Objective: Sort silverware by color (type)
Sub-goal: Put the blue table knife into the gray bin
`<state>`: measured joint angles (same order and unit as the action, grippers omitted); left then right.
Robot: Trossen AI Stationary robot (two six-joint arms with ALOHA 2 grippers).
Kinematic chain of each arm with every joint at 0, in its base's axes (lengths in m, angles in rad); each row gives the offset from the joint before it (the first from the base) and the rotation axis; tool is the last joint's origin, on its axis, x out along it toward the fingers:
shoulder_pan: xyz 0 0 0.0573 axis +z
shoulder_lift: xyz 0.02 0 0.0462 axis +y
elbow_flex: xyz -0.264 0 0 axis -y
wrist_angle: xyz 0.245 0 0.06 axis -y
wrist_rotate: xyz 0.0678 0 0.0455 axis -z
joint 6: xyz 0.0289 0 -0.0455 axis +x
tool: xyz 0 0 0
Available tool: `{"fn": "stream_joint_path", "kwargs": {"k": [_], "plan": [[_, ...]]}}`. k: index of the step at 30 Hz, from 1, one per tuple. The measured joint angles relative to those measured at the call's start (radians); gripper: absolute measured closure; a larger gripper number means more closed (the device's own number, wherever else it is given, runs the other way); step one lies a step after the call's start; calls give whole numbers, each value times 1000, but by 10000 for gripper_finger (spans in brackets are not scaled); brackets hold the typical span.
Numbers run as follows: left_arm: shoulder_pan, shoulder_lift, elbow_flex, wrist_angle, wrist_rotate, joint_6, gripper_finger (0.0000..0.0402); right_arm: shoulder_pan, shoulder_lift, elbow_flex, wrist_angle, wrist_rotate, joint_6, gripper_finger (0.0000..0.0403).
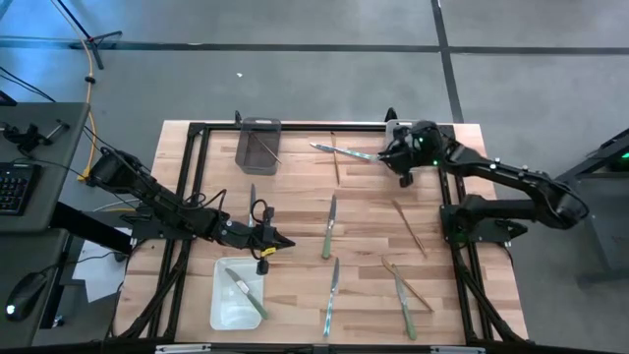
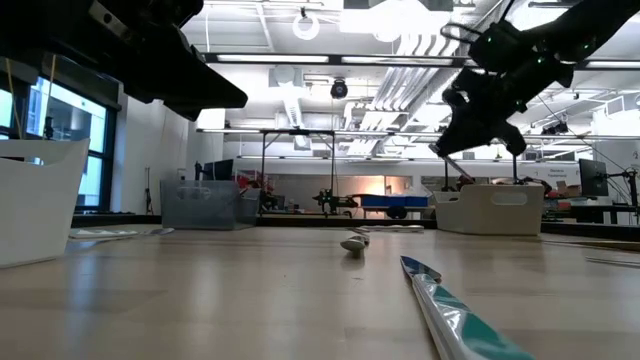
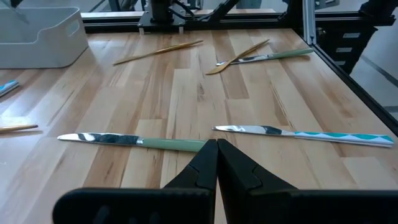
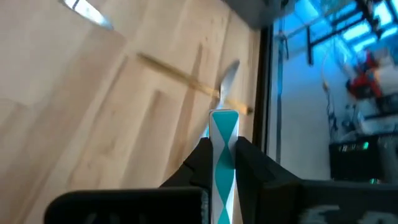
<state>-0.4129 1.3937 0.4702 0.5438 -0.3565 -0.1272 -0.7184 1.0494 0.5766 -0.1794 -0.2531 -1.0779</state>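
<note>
Right gripper (image 4: 222, 163) clamps the teal-and-white patterned handle of a silver utensil (image 4: 222, 134), well right of the dark grey rectangular bin (image 1: 258, 144); another knife on the table crosses a thin brown stick (image 1: 335, 157). Left gripper (image 1: 283, 243) shut, empty, well below that bin.

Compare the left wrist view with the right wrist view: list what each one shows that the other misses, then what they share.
Only the left wrist view shows the shut left gripper empty above the wooden table, a green-handled silver knife, a knife with a teal-and-white patterned handle and a white plastic bin. Only the right wrist view shows the right gripper shut on a second teal-and-white patterned utensil, and another knife lying over a thin brown stick. Both show pale wood planks and the dark table frame.
</note>
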Motion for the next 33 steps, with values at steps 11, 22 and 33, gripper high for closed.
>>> {"fn": "stream_joint_path", "kwargs": {"k": [11,22,33], "plan": [[0,0,0,-2,0,0,402,-55,153,0,28,27,30,379],[0,0,0,-9,1,0,401,-53,176,0,101,77,314,375],[0,0,0,-9,1,0,401,-53,176,0,117,166,476,307]]}}
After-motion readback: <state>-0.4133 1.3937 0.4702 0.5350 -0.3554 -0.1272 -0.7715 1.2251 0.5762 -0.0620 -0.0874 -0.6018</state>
